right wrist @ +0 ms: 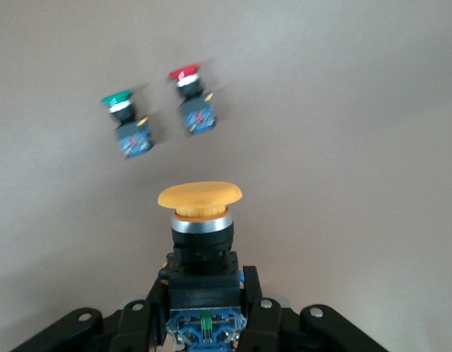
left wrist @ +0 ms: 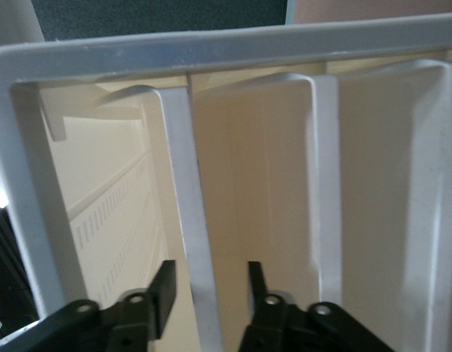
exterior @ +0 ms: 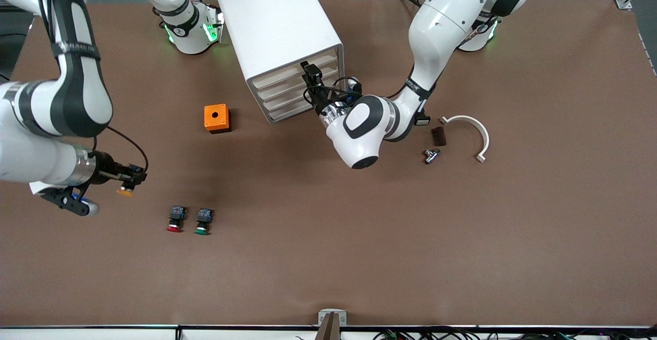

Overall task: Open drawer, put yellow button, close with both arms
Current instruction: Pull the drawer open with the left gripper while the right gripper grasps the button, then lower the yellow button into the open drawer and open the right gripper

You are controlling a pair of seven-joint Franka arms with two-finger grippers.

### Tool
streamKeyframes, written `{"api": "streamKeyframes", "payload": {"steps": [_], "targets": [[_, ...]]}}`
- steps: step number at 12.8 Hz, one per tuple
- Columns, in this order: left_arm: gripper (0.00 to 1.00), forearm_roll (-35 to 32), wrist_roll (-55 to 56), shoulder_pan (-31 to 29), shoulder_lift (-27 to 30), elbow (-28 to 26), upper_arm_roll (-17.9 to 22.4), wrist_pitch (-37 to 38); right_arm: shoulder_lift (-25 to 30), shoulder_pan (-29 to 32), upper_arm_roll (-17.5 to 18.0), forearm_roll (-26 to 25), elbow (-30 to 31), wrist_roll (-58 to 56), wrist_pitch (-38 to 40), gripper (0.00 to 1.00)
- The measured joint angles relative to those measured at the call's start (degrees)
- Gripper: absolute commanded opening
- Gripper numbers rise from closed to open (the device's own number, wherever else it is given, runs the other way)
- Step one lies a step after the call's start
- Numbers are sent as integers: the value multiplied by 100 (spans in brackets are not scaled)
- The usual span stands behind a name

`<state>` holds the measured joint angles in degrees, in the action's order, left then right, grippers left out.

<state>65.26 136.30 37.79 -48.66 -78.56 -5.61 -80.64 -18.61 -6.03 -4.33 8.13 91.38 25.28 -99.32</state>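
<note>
The white cabinet stands toward the robots' side, and its drawers look shut. My left gripper is at the uppermost drawer. In the left wrist view it is open, with one finger on each side of a white lip of the cream drawer front, apart from it. My right gripper is shut on the yellow button and holds it above the table at the right arm's end. In the right wrist view the fingers clamp the button's black body, with the yellow cap pointing away.
A red button and a green button lie side by side nearer the front camera; they also show in the right wrist view as red and green. An orange box sits beside the cabinet. A white curved piece, a brown block and a metal fitting lie toward the left arm's end.
</note>
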Motion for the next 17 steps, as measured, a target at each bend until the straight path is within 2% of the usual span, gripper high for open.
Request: {"api": "streamKeyframes", "payload": {"steps": [2, 5, 10, 17], "targets": [[15, 2, 123, 49, -15, -23, -64, 18, 328, -236, 6, 84, 175, 547, 80, 0], [10, 8, 237, 50, -35, -31, -104, 20, 683, -726, 13, 104, 446, 1569, 83, 0], [10, 91, 271, -30, -45, -39, -96, 22, 855, -2094, 29, 118, 566, 3704, -173, 0], [10, 110, 271, -785, -47, -28, -77, 19, 857, -3390, 22, 118, 657, 5750, -586, 0]]}}
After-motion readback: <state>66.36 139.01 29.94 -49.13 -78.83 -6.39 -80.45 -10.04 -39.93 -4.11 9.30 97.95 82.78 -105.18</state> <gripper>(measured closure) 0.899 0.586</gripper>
